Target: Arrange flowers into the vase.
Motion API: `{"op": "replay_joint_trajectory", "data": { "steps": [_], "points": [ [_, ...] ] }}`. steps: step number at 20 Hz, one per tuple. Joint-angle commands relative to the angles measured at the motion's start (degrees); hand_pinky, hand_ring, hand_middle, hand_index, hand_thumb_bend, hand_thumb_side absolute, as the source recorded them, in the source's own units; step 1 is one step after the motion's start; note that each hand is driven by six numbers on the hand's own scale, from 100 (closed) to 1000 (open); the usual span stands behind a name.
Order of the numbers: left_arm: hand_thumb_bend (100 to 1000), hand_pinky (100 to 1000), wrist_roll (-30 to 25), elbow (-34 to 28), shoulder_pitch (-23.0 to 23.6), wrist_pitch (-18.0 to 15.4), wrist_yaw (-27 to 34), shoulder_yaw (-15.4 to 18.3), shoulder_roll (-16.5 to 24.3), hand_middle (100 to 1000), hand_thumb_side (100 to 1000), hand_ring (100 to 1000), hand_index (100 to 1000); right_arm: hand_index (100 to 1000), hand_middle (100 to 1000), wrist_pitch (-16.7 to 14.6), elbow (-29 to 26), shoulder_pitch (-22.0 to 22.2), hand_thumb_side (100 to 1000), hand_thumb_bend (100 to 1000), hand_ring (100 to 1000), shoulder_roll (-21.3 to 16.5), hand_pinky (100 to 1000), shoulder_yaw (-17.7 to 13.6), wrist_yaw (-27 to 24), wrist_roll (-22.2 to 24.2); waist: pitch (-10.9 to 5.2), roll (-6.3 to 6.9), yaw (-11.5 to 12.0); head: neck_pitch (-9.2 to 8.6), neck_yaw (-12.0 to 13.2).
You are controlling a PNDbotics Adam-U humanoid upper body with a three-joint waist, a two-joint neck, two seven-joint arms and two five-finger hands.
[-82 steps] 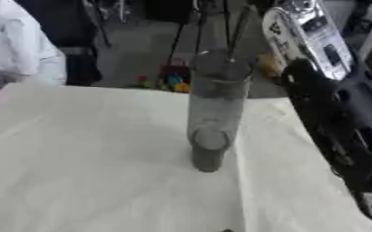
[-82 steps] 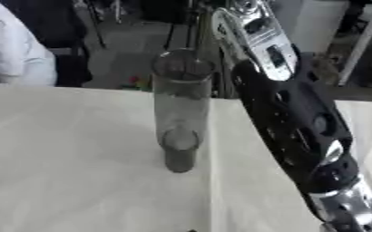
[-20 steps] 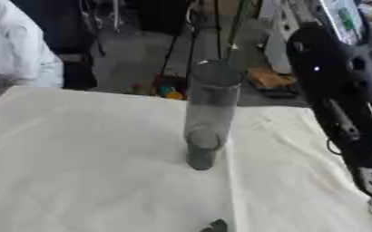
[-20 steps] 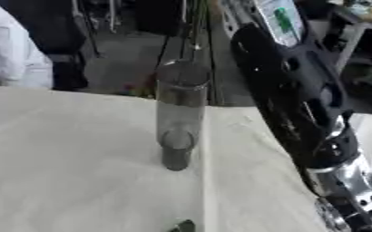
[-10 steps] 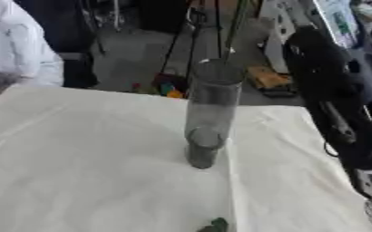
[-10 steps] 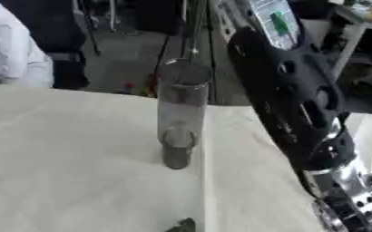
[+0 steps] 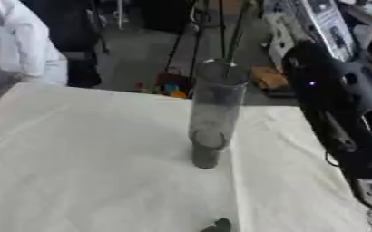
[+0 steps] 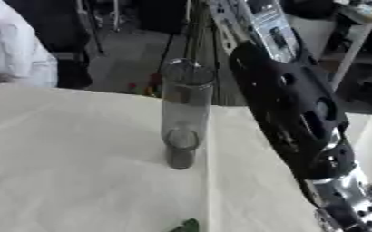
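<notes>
White tablecloth (image 7: 78, 154); upright glass vase (image 7: 213, 113), thin stem at its mouth.

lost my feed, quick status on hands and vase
Neither hand in view, only the right arm rising beside the vase. Vase upright on the white cloth, thin stem above its rim. Green scrap at near edge.

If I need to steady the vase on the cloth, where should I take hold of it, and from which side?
Probably grip the vase around its clear middle, above the dark base. It is a tall, narrow cylinder standing upright on the white cloth, so fingers can wrap it. Come from its left, which looks unobstructed; the right arm crowds the right side. A thin stem rises above the rim, so avoid the top.
</notes>
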Motion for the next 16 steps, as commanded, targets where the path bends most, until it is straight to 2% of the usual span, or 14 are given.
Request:
{"op": "replay_joint_trajectory", "data": {
  "steps": [1, 16],
  "points": [
    [181, 901, 0.0, -1.0, -1.1, -0.2, 0.1, 0.2, 0.2, 914, 1000, 996, 1000, 100, 100, 0.9, -0.6, -0.7, 100, 413, 100, -0.4, 100, -0.8, -0.6, -0.7, -0.91, 0.56, 0.0, -0.34, 0.1],
    [175, 901, -0.2, -1.0, -1.4, -0.2, 0.3, 0.0, -0.4, 913, 1000, 996, 1000, 100, 100, 1.4, -1.2, 1.6, 100, 413, 100, 0.2, 100, -0.4, -0.9, -0.3, -0.45, 0.61, 0.1, -0.87, 0.1]
  ]
}}
